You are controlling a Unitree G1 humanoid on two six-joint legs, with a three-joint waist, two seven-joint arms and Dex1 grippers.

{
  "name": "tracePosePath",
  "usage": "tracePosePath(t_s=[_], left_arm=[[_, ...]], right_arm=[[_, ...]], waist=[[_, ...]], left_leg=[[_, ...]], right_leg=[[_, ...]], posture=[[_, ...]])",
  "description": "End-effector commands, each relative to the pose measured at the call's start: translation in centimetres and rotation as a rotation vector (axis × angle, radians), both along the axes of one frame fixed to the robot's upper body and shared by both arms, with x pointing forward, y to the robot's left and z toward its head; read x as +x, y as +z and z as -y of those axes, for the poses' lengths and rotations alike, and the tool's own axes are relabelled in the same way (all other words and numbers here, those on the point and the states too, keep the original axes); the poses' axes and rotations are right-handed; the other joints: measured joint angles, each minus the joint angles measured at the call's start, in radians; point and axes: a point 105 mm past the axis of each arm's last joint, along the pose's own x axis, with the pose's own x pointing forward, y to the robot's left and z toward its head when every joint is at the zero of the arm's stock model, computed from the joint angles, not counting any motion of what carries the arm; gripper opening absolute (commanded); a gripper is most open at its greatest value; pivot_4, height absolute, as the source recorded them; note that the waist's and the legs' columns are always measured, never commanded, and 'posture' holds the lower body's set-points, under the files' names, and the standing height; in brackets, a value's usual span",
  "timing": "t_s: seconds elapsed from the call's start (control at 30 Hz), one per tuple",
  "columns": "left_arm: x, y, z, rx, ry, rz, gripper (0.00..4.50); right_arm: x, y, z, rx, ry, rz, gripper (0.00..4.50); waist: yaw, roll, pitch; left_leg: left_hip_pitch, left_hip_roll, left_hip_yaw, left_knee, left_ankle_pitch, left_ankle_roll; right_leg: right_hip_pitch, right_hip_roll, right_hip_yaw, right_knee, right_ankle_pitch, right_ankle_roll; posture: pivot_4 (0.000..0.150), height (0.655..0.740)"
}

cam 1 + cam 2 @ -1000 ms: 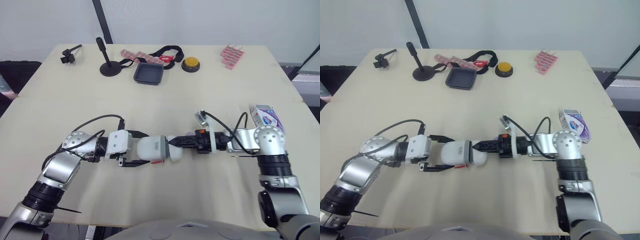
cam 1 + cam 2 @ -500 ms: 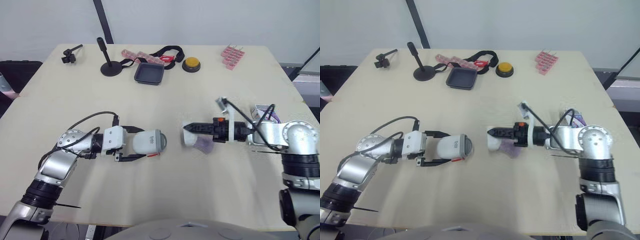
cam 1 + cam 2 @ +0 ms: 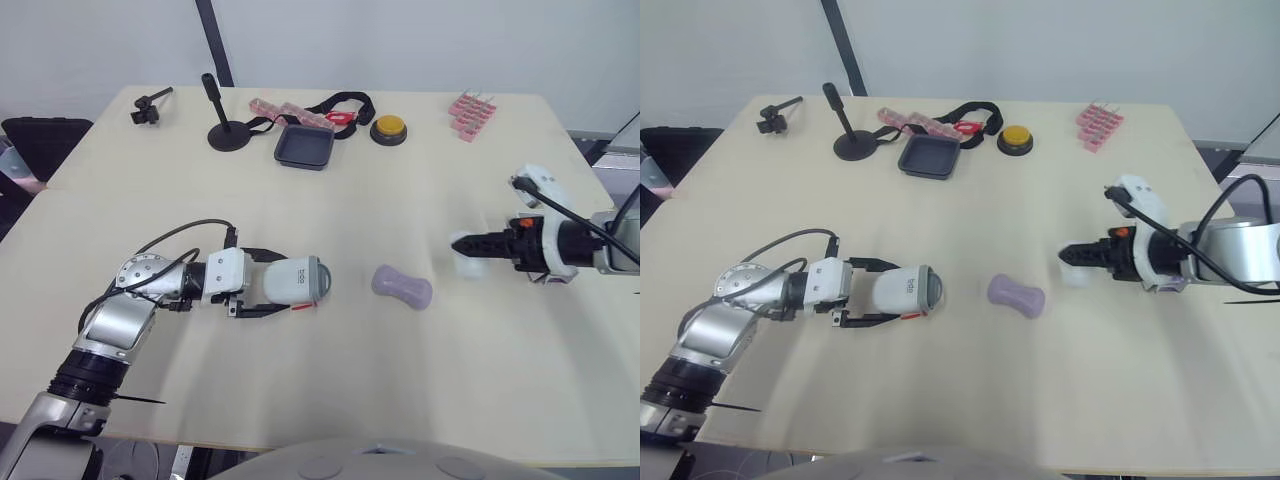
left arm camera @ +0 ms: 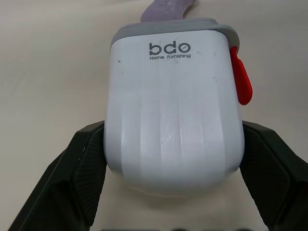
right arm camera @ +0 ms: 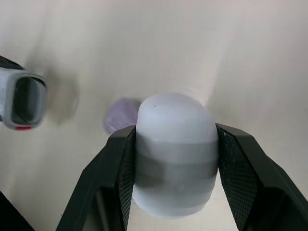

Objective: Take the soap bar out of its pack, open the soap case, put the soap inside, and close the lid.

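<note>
The white soap case body [image 3: 290,283] with grey rim and red latch lies on its side, open mouth facing right, and my left gripper [image 3: 276,285] is shut on it. In the left wrist view the case body [image 4: 173,106] sits between the two black fingers [image 4: 82,168]. The purple soap bar [image 3: 402,287] lies bare on the table between the arms, touching neither gripper. Far to the right, my right gripper [image 3: 468,246] is shut on the white case lid [image 5: 175,154], held well above the table.
Along the table's far edge stand a black tray [image 3: 303,146], a yellow button [image 3: 388,127], a black stand [image 3: 228,132], a black strap with pink strips [image 3: 325,108], pink clips [image 3: 472,104] and a small black clamp [image 3: 150,104].
The lid came off the case body. My right gripper carried the lid away to the right, and the soap bar now lies on the table. The left gripper kept the body and drew slightly left.
</note>
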Motion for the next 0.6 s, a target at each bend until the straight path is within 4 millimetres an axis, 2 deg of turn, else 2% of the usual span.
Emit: tracePosePath(t_s=[0.03, 0.2, 0.6], left_arm=[[0.2, 0.6, 0.1, -0.011, -0.012, 0.024, 3.45], [0.3, 0.8, 0.1, -0.008, -0.018, 0.029, 3.45], [0.4, 1.1, 0.4, -0.005, -0.023, 0.033, 3.45]], right_arm=[[0.2, -0.5, 2.7, -0.064, -0.120, -0.052, 2.14], [-0.7, -3.6, 5.7, -0.154, -0.262, -0.187, 2.14], [-0.3, -5.8, 6.2, -0.188, -0.312, -0.238, 2.14]], waist=[[0.000, 0.000, 0.000], [-0.001, 0.000, 0.000], [-0.003, 0.000, 0.000]], left_leg=[[0.000, 0.000, 0.000, 0.000, 0.000, 0.000], [0.000, 0.000, -0.001, 0.001, 0.000, 0.000], [-0.001, 0.000, -0.001, 0.002, 0.000, 0.000]], right_leg=[[0.000, 0.000, 0.000, 0.000, 0.000, 0.000], [0.001, 0.000, -0.001, 0.000, 0.000, 0.000], [0.001, 0.000, -0.001, 0.000, 0.000, 0.000]], posture=[[0.150, 0.7400], [0.150, 0.7400], [0.150, 0.7400]])
